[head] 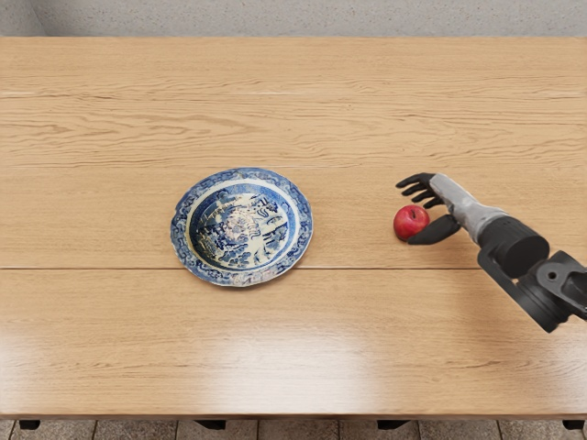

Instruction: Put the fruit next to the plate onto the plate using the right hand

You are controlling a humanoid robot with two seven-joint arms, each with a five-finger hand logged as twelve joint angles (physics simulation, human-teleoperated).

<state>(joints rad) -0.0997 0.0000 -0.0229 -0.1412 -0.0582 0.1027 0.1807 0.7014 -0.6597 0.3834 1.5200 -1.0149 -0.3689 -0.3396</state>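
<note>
The dark forearm of the right arm enters at the lower right of the frame and reaches up and left to the right hand [438,207]. The hand is spread and holds nothing yet. Its fingers [418,189] fan out above the fruit and the thumb lies just below it. The fruit, a small red apple [410,221], rests on the wooden surface [293,348] right of centre. It sits in the gap between thumb and fingers, just left of the palm. I cannot tell whether the thumb touches it.

The blue-patterned plate [181,231] lies at the centre of the frame, well apart from the apple to its left, with nothing on it.

By my reading the task is at its start. The reach looks done, while closing on the apple, lifting it, carrying it left and setting it on the plate all remain.
</note>
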